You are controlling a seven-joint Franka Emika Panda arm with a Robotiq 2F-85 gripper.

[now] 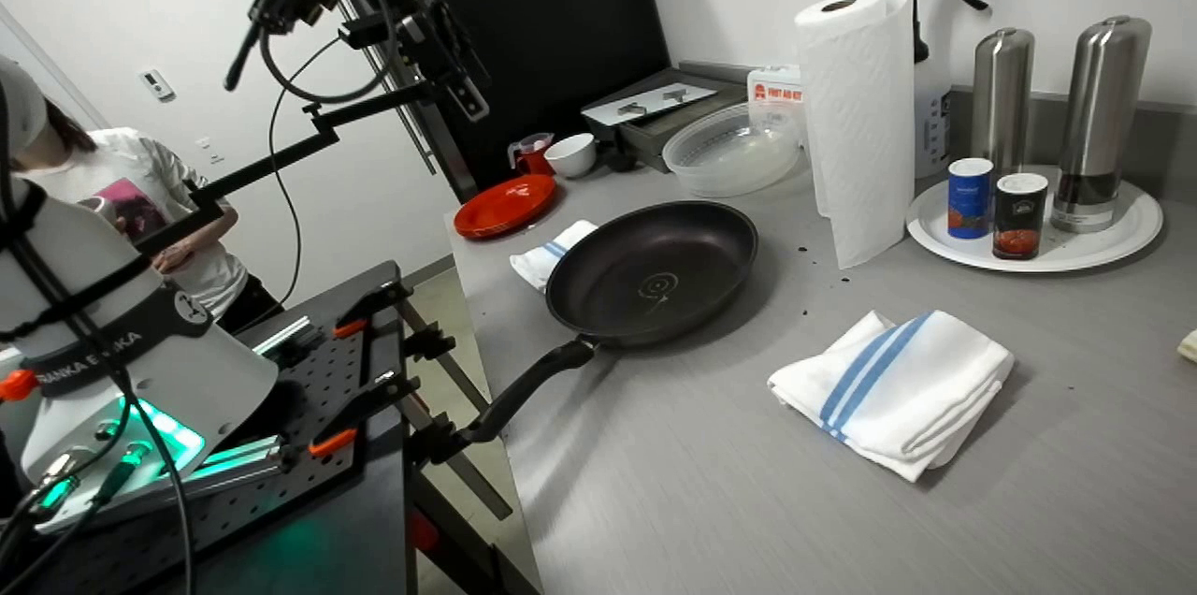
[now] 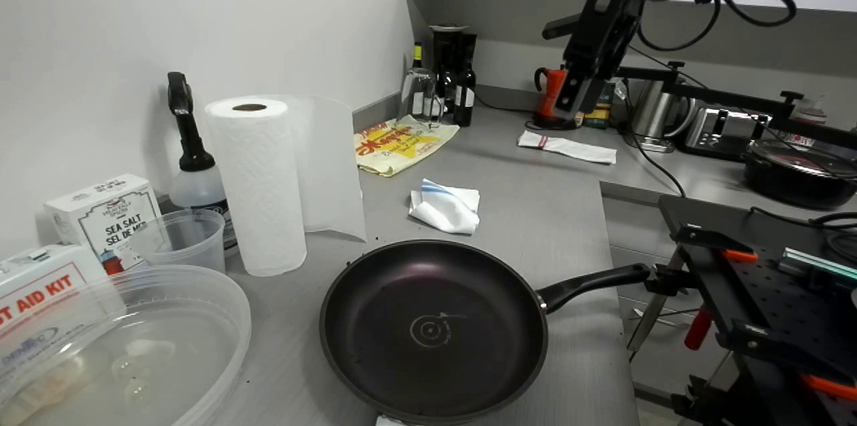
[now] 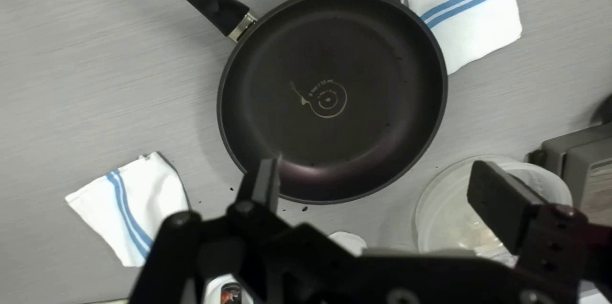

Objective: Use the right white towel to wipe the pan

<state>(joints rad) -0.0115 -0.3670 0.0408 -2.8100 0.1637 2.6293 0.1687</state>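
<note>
Right white towel (image 3: 136, 206) looks like the next grab: fingers (image 3: 499, 203) wide, nothing held, well above the pan (image 3: 330, 93). Towel lies folded on the desk (image 3: 95, 89), below and outside their span, past the finger at left in wrist view, so I'd shift sideways, then descend.

Two blue-striped white towels (image 3: 471, 12) (image 3: 131, 206), one red-striped white towel (image 2: 568, 147) and one frying pan (image 3: 332, 96) are counted. One paper-towel roll (image 2: 258, 188) is seen, as are two metallic mills (image 1: 1002, 99) (image 1: 1105, 108), two small canisters (image 1: 970, 202) (image 1: 1019, 221), one white plate (image 1: 1137, 217) and one white bowl (image 1: 572, 157).
</note>
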